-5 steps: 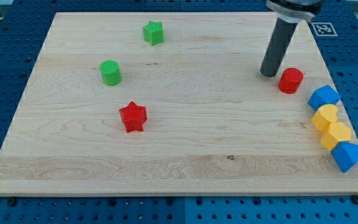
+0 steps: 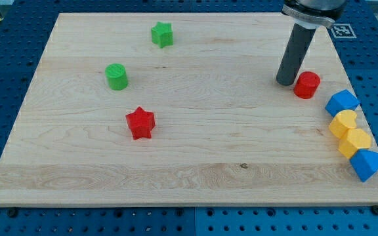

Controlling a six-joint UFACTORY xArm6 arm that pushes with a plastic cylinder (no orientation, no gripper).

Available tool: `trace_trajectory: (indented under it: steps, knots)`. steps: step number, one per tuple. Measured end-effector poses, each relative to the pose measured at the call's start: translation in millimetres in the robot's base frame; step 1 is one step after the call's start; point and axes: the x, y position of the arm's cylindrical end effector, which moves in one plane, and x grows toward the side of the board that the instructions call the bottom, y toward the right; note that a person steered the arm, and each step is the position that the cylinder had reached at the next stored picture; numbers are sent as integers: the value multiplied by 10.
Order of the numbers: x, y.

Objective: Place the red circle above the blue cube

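Observation:
The red circle point(image 2: 306, 85) lies on the wooden board point(image 2: 176, 170) at the view's right. My tip point(image 2: 285, 81) stands just left of it, very close or touching. The blue cube point(image 2: 342, 103) lies to the lower right of the red circle, near the board's right edge, a small gap apart from it.
Below the blue cube along the right edge lie two yellow blocks point(image 2: 343, 122) point(image 2: 354, 141) and a blue block point(image 2: 366, 164). A red star point(image 2: 140, 122) is left of centre, a green cylinder point(image 2: 117, 77) above it, a green star point(image 2: 162, 34) near the top.
My tip has moved slightly down and right, closer to the red circle. The red circle has barely moved.

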Motion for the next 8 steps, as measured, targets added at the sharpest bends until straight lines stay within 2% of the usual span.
trace_trajectory:
  steps: [1, 3, 6, 8]
  knots:
    - [0, 32]
    - [309, 132]
    - [280, 437]
    - [380, -5]
